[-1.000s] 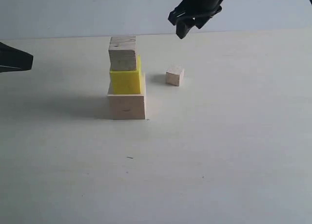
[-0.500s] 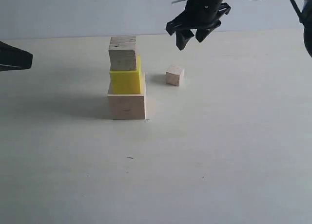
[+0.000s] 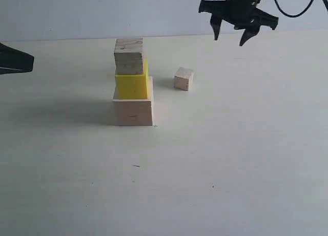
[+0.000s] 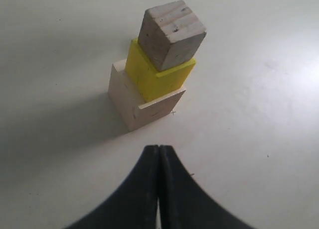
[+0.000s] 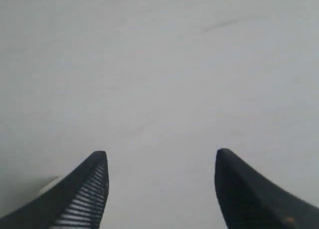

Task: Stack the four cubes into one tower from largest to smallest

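Spread and empty, the right tool (image 3: pixel 228 40) should settle squarely over the smallest wood cube (image 3: pixel 183 78), seemingly below it toward the three-cube tower (image 3: pixel 132 87), then pinch flat faces.

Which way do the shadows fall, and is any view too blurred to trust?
Exterior view: soft light, the tower and the loose cube both cast shadows leftwards, no glare. Left wrist view: sharp, grain on the top cube readable. Right wrist view: only plain table inside the open right gripper, so focus is unclear.
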`<state>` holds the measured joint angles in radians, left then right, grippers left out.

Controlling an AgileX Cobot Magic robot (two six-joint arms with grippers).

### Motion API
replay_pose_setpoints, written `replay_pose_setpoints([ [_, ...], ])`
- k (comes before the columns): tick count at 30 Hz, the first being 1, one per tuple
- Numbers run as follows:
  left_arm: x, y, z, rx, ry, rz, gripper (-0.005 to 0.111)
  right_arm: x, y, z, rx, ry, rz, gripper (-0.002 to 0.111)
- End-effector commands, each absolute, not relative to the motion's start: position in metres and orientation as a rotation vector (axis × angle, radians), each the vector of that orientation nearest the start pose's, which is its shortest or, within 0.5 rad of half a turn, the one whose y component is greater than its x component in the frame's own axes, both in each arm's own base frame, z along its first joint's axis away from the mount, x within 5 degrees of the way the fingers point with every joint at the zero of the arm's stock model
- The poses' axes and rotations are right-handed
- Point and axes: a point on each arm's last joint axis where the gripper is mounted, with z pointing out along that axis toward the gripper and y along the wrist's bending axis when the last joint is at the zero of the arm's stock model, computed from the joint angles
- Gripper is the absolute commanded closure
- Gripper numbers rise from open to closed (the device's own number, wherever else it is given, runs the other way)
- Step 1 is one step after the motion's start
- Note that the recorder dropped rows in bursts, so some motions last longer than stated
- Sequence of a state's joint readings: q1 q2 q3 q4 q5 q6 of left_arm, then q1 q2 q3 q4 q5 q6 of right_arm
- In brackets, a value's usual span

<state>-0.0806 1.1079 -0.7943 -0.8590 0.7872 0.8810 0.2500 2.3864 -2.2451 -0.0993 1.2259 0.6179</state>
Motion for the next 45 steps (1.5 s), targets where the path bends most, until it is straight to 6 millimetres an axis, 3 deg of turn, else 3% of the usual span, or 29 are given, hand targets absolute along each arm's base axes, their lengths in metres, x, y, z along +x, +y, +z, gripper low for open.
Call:
replay_pose_setpoints([
  [1, 0.205, -0.067, 0.304, 0.575, 2.217, -0.621, 0.107, 0.495, 0.087, 0.231, 0.448, 2.678, -0.239, 0.049],
  [6, 0.207, -0.065, 0.305, 0.555, 2.203, -0.599, 0.107, 0.484, 0.070, 0.235, 0.388, 2.651, -0.447, 0.049],
  [10, 0.208, -0.065, 0.305, 0.552, 2.197, -0.588, 0.107, 0.474, 0.067, 0.218, 0.235, 2.741, -0.539, 0.049],
  [13, 0.209, -0.065, 0.305, 0.547, 2.196, -0.586, 0.107, 0.463, 0.072, 0.208, 0.178, 2.827, -0.455, 0.049],
  [19, 0.209, -0.064, 0.305, 0.547, 2.196, -0.580, 0.107, 0.454, 0.102, 0.206, -0.235, 2.838, -0.019, 0.049],
  [25, 0.210, -0.064, 0.305, 0.544, 2.195, -0.576, 0.107, 0.446, 0.127, 0.218, -0.876, 2.657, 0.300, 0.049],
  [28, 0.210, -0.064, 0.305, 0.544, 2.195, -0.576, 0.107, 0.448, 0.134, 0.220, -0.996, 2.539, 0.367, 0.049],
  [31, 0.209, -0.065, 0.304, 0.551, 2.200, -0.584, 0.107, 0.458, 0.137, 0.217, -1.160, 2.352, 0.300, 0.049],
  [39, 0.206, -0.067, 0.303, 0.574, 2.219, -0.620, 0.107, 0.458, 0.147, 0.201, -1.087, 2.394, 0.483, 0.049],
  [45, 0.205, -0.067, 0.303, 0.577, 2.221, -0.622, 0.107, 0.463, 0.149, 0.166, -1.073, 2.456, 0.522, 0.049],
])
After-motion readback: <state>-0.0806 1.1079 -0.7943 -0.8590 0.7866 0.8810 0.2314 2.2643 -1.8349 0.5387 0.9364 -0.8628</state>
